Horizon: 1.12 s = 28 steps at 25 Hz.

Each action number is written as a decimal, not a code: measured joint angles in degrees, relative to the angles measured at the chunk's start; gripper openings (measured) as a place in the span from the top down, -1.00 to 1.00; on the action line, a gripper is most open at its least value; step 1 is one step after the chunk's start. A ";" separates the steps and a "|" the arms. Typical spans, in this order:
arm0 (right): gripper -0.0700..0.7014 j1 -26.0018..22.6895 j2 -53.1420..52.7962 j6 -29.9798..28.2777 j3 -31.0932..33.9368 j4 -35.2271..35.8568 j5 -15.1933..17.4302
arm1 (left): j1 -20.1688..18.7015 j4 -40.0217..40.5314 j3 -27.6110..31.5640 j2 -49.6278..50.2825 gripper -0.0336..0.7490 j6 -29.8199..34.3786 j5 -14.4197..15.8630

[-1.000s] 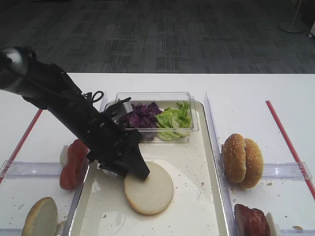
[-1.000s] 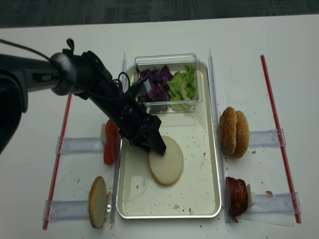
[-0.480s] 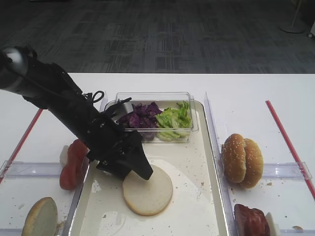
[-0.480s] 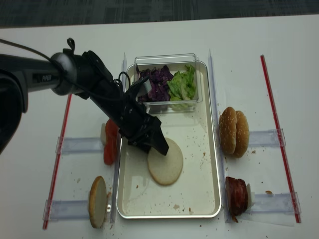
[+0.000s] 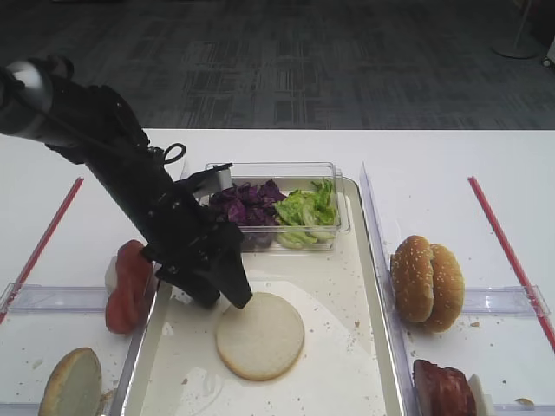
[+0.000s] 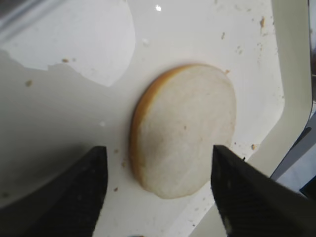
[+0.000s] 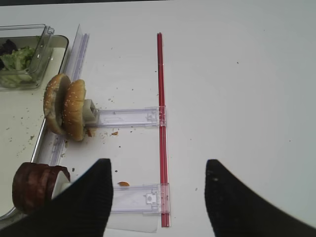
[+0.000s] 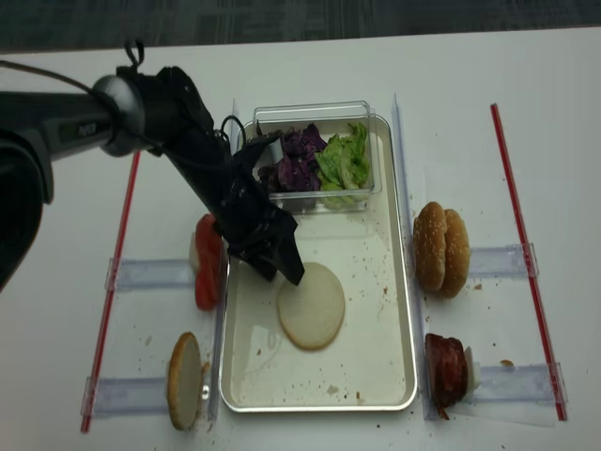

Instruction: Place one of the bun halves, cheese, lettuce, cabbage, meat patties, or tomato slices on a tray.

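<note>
The left gripper (image 5: 227,297) has lifted off the bun half (image 5: 260,335), jaws spread and empty, so pull straight up without nudging it across the tray (image 5: 347,364).

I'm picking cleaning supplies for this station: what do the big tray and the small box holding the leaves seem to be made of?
The tray looks like metal with a pale cream, glossy floor: its thin rim is silvery and the floor mirrors shapes above it; enamel or coating can't be told. The small box looks like clear rigid plastic: the purple cabbage and green lettuce show through its walls.
</note>
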 joint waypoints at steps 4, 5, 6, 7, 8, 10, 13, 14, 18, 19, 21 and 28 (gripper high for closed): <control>-0.34 0.00 0.00 0.00 0.00 0.00 0.00 | 0.00 1.22 -4.65 0.00 -0.16 -2.26 1.32; -0.34 0.00 0.00 0.00 0.00 0.00 0.00 | 0.00 1.38 -5.93 0.00 -0.16 -2.75 1.36; -0.34 0.00 0.00 0.00 0.00 0.00 0.00 | 0.00 1.41 -7.21 0.00 -0.16 -3.39 1.36; -0.34 0.00 0.00 0.00 0.00 0.00 0.00 | 0.00 1.50 -8.29 0.00 -0.16 -3.96 1.52; -0.34 0.00 0.00 0.00 0.00 0.00 0.00 | -0.11 1.64 -9.55 0.00 -0.16 -4.74 1.50; -0.34 0.09 0.00 0.00 0.00 0.00 0.00 | -0.43 2.74 -11.72 0.00 -0.16 -6.32 1.63; -0.34 0.00 0.00 0.00 0.00 0.00 0.00 | -1.46 5.76 -13.92 -0.60 -0.16 -8.21 1.76; -0.34 0.00 0.00 0.00 0.00 0.00 0.00 | -1.95 7.12 -14.49 -1.13 -0.16 -9.07 1.86; -0.34 0.00 0.00 0.00 0.00 0.00 0.00 | -4.55 14.02 -16.52 -3.71 -0.16 -13.58 2.50; -0.34 0.00 0.00 0.00 0.00 0.00 0.00 | -5.13 16.35 -16.94 -4.35 -0.16 -14.90 2.62; -0.34 0.00 0.00 0.00 0.00 0.00 0.00 | -6.38 21.14 -17.45 -5.16 -0.16 -18.00 2.93; -0.34 0.00 0.00 0.00 0.00 0.00 0.00 | -8.77 32.18 -17.54 -5.41 -0.16 -24.54 3.19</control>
